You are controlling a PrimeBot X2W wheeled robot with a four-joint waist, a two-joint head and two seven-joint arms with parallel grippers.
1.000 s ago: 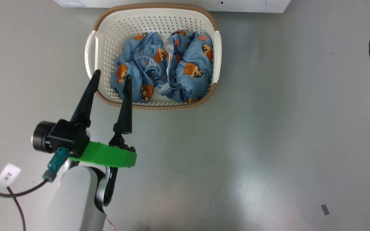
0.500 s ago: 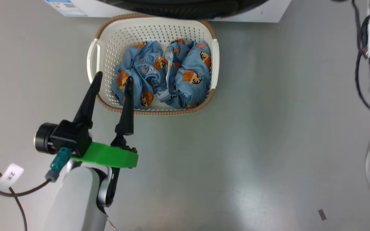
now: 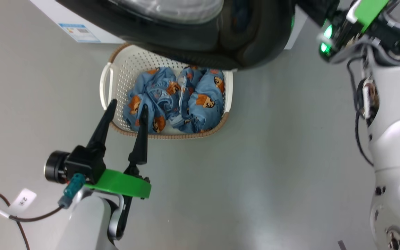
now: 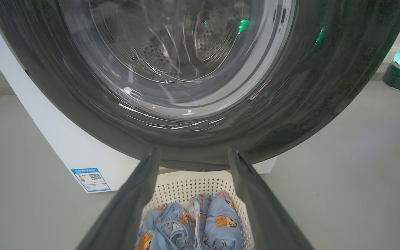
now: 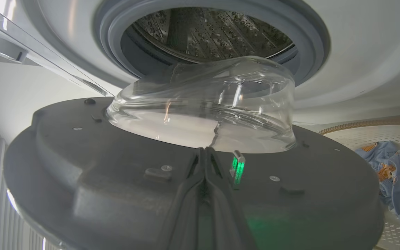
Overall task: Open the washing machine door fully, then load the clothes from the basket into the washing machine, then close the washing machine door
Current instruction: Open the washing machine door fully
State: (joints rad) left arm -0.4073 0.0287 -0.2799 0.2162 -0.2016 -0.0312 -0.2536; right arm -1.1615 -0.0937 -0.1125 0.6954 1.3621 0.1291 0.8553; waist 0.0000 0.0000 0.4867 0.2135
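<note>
The washing machine door (image 3: 193,45) with its black rim hangs open above the far side of the basket (image 3: 104,85). The blue bear-print clothes (image 3: 186,104) lie heaped inside the basket. My left gripper (image 3: 128,105) is open at the basket's near left corner, one finger over the clothes and the other outside the rim. In the left wrist view the left gripper (image 4: 193,151) faces the door's outer glass (image 4: 172,59). My right gripper (image 5: 205,151) is shut, its tips against the door's inner face (image 5: 99,166) at the foot of the glass bowl (image 5: 203,104). The drum (image 5: 206,31) stands exposed.
The white washing machine (image 3: 57,17) with its blue sticker (image 3: 78,32) stands at the top left. My right arm (image 3: 390,121) runs down the right edge. A tagged cable (image 3: 23,201) hangs from my left gripper's camera above the grey floor at the lower left.
The head view has shifted, so the basket sits lower in it. The door's black rim now reaches over the basket's far side and the right arm has come into view. The left gripper stays open.
</note>
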